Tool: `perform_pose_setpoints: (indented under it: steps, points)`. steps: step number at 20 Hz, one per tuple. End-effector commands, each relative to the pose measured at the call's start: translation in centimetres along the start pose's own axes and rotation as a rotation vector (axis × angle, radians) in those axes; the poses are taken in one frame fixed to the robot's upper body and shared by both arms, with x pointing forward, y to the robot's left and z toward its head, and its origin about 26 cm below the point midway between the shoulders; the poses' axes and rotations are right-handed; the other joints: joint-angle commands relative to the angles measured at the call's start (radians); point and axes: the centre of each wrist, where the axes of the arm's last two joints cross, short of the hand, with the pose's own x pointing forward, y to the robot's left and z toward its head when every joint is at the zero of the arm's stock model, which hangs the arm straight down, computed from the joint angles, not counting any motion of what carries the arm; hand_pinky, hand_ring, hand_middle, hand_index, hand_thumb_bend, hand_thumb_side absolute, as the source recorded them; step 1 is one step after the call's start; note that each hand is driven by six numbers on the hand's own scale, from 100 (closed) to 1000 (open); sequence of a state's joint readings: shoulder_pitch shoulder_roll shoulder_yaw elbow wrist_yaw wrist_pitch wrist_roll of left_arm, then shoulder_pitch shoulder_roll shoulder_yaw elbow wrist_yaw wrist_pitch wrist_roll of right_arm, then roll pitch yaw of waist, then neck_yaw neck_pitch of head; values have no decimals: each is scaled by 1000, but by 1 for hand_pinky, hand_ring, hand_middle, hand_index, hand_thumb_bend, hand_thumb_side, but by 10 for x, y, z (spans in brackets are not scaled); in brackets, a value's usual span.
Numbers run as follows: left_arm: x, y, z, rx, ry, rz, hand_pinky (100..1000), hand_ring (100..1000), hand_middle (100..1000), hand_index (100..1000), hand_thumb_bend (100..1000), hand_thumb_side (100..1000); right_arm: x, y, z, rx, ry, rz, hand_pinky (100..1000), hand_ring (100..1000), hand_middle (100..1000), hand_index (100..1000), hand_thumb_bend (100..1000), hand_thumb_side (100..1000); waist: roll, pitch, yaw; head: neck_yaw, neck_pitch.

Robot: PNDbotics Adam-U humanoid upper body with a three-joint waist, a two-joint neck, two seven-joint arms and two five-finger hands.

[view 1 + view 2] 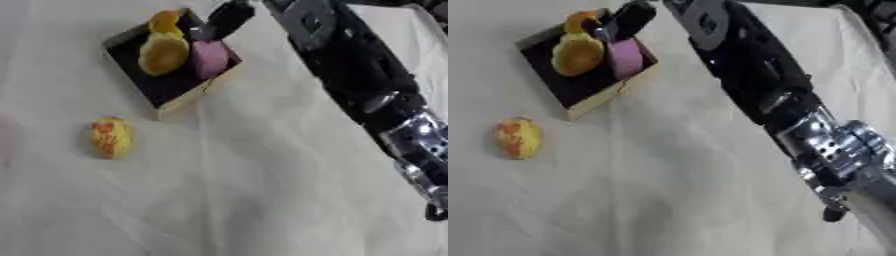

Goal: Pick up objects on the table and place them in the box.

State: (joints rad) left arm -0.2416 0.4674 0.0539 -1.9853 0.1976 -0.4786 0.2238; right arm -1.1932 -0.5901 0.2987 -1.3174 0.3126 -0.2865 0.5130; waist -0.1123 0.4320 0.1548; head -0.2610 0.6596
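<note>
The right hand (226, 19) hovered over the dark, tan-rimmed box (188, 97) (fingers unclear, I cannot tell); the yellow, red-marked oval object (110, 137) should come next.

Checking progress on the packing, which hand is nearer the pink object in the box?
Right. The right hand reaches over the dark cardboard box, its fingers at the pink rounded object. The left hand shows in neither view.

The box (179, 102) sits far left on the worktop (262, 200) — three objects (164, 52) inside; a fourth object (110, 137) lies nearer, just left.
</note>
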Motion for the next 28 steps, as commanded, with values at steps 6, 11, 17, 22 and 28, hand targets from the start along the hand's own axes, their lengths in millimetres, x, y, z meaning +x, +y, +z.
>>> perform_pose_setpoints:
  steps: [6,11,17,22,28]
  points:
    - [10,17,-10,-81,-43,-101,726,678,647,811,100,560,63,-57,83,-300,-52,28,1000,1000,888,969,100,100,25,-31,-29,61,1]
    - [17,34,-13,-197,-43,-234,729,683,650,814,100,536,92,-52,126,-419,-127,-26,987,1000,855,928,100,171,40,-25,-53,94,-2]
    - [29,58,-21,-341,-24,-462,737,703,669,821,100,438,77,-37,155,-518,-134,-118,980,1000,810,883,100,300,60,-28,-72,130,6]
    - [37,70,-31,-432,31,-661,749,728,691,832,100,340,72,-35,166,-599,-144,-146,974,1000,789,864,100,228,70,-31,-83,137,12]
    - [43,75,-40,-583,129,-850,778,763,726,881,100,231,69,-30,170,-637,-121,-165,978,1000,781,858,100,283,76,-32,-89,156,9]
